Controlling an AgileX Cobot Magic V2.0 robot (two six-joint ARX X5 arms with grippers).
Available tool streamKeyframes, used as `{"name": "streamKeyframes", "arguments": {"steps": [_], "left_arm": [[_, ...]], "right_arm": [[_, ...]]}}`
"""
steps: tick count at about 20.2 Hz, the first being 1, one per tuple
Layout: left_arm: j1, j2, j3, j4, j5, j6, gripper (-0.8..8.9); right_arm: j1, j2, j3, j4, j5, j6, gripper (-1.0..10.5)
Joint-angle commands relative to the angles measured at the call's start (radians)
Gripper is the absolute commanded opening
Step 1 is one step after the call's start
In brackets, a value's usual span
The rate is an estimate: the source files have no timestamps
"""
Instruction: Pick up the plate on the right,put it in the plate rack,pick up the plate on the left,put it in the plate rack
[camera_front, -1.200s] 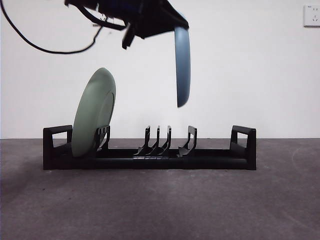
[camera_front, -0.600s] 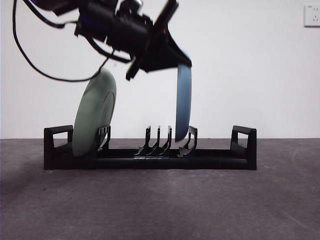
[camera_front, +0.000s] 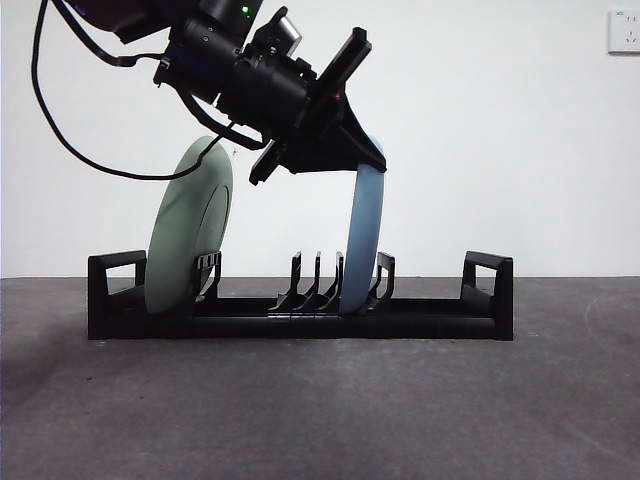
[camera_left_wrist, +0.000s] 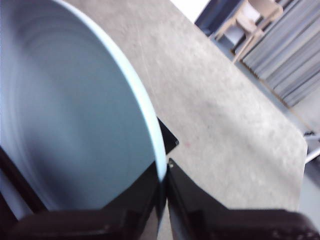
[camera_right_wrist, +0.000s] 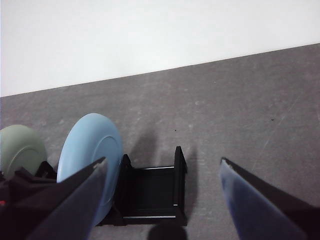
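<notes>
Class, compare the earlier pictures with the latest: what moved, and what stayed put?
The left gripper lowered the blue plate from mid-air into a slot of the plate rack, its fingers still clamped on the rim. The green plate and rack stayed put.

No text, label, brand, number or sign could be read in any view. The small white wall socket plate (camera_front: 623, 31), at about one o'clock high on the wall, bore marks too small to make out.
</notes>
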Motion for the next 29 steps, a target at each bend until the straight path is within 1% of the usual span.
{"name": "streamKeyframes", "arguments": {"steps": [1,4,6,10,11,12,13,15,16,18,20,23,26,28,29], "left_arm": [[-0.015,0.003,0.000,-0.024,-0.006,0.053,1.06],[-0.027,0.003,0.000,-0.034,-0.006,0.055,2.52],[-0.034,0.003,0.000,-0.036,-0.006,0.055,2.63],[-0.035,-0.034,0.000,-0.058,0.030,0.056,2.59],[-0.035,-0.051,0.000,-0.067,0.033,0.061,2.46],[-0.035,-0.076,0.000,-0.075,0.037,0.082,2.22],[-0.035,-0.105,0.000,-0.088,0.048,0.110,1.49],[-0.035,-0.172,0.000,-0.129,0.046,0.175,-0.29],[-0.035,-0.211,0.000,-0.154,0.041,0.209,-0.07],[-0.034,-0.286,0.000,-0.217,-0.009,0.267,-0.08],[-0.033,-0.365,0.000,-0.301,-0.088,0.341,-0.08],[-0.031,-0.490,0.000,-0.451,-0.249,0.448,-0.08],[-0.017,-0.592,0.000,-0.568,-0.370,0.492,-0.08],[0.006,-0.652,-0.003,-0.626,-0.404,0.505,-0.08],[0.020,-0.674,-0.004,-0.645,-0.406,0.506,-0.08]], "right_arm": [[0.000,0.005,0.001,0.006,0.003,-0.008,3.7],[0.000,0.006,0.001,0.005,0.002,-0.008,3.7],[0.000,0.007,0.001,0.003,0.002,-0.008,3.7],[0.000,0.007,0.001,-0.009,-0.006,-0.014,3.7],[0.000,0.007,0.001,-0.017,-0.006,-0.023,3.3],[0.000,0.007,0.001,-0.029,-0.010,-0.037,2.5],[0.000,0.007,0.001,-0.041,-0.019,-0.049,1.6],[0.001,0.008,0.001,-0.056,-0.042,-0.074,0.1],[0.000,0.009,0.001,-0.061,-0.059,-0.085,-0.2],[0.000,0.009,0.001,-0.070,-0.061,-0.089,-0.1],[0.000,0.010,0.001,-0.078,-0.062,-0.109,-0.1],[0.000,0.010,0.001,-0.084,-0.084,-0.150,-0.1],[0.001,0.010,0.001,-0.084,-0.084,-0.181,-0.1],[0.001,0.009,0.001,-0.080,-0.085,-0.200,-0.1],[0.001,0.008,0.001,-0.080,-0.085,-0.200,-0.1]]}}
